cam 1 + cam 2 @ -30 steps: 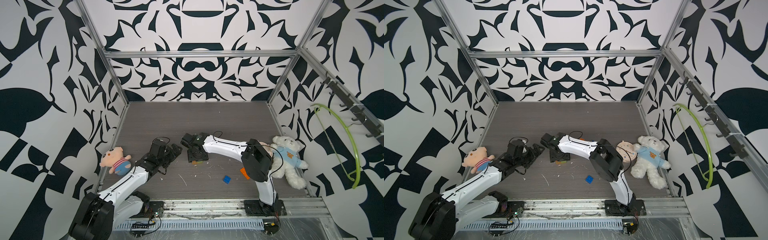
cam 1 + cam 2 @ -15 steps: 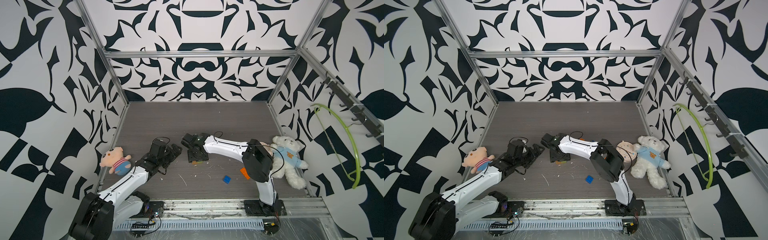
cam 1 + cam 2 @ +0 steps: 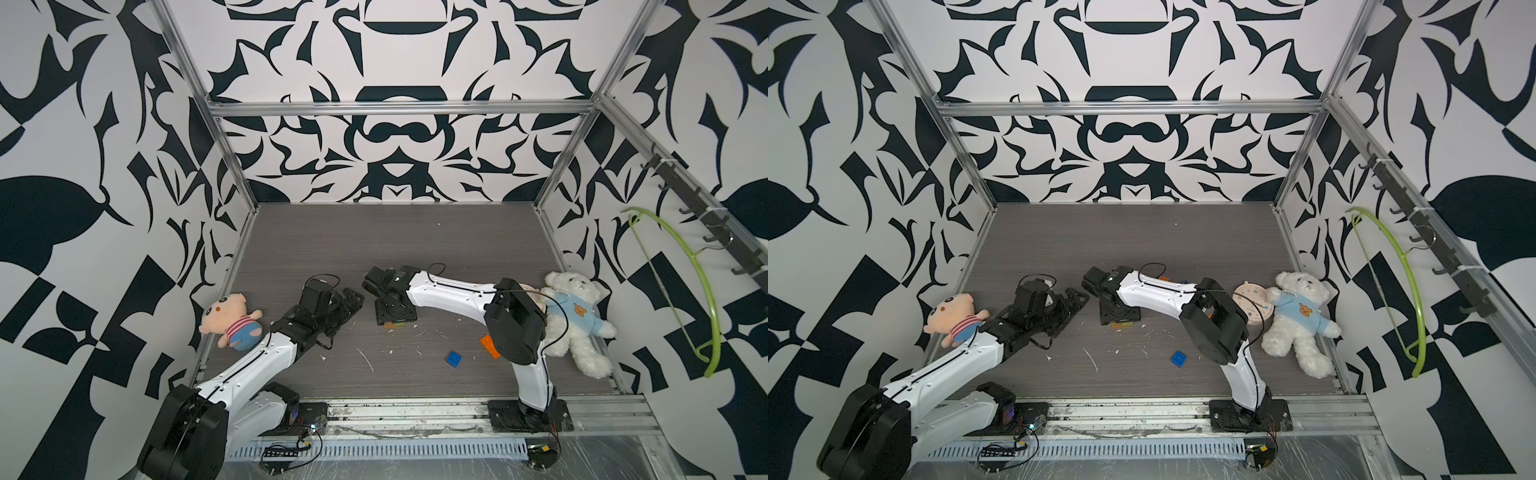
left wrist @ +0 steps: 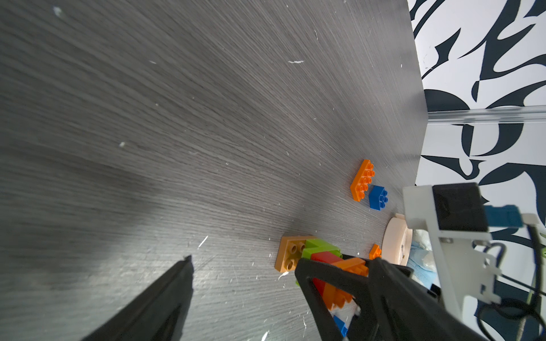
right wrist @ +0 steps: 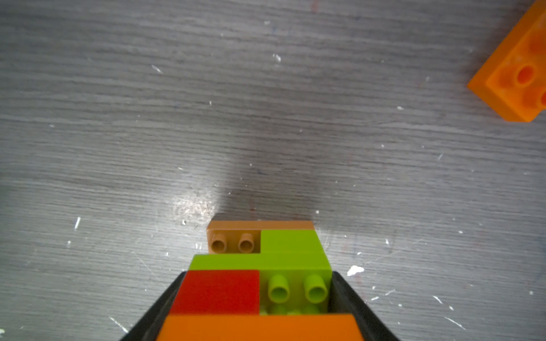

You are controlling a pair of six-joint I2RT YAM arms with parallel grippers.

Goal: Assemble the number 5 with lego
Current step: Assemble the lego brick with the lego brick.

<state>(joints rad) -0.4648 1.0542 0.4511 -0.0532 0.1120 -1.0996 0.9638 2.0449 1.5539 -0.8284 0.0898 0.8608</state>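
Dark grey wood-grain tabletop (image 3: 374,249), black-and-white patterned walls. We see the part-built lego stack (image 5: 291,245) of tan, lime, red and orange studded bricks standing upright at mid-table. The right gripper (image 5: 258,277) clamps it across its width, long axis running out ahead of the jaws. The left gripper (image 4: 243,262) hangs spread wide and empty just beside it. The loose orange oblong brick (image 3: 489,346) lies nearer the right arm.

We see a stack (image 5: 260,280) standing upright, studs up: a tan base, lime green on it, then red and orange on top. In a top view a loose blue brick (image 3: 454,358) lies at the stack's four o'clock. An orange brick (image 3: 489,346), partly hidden, lies farther out near three o'clock.
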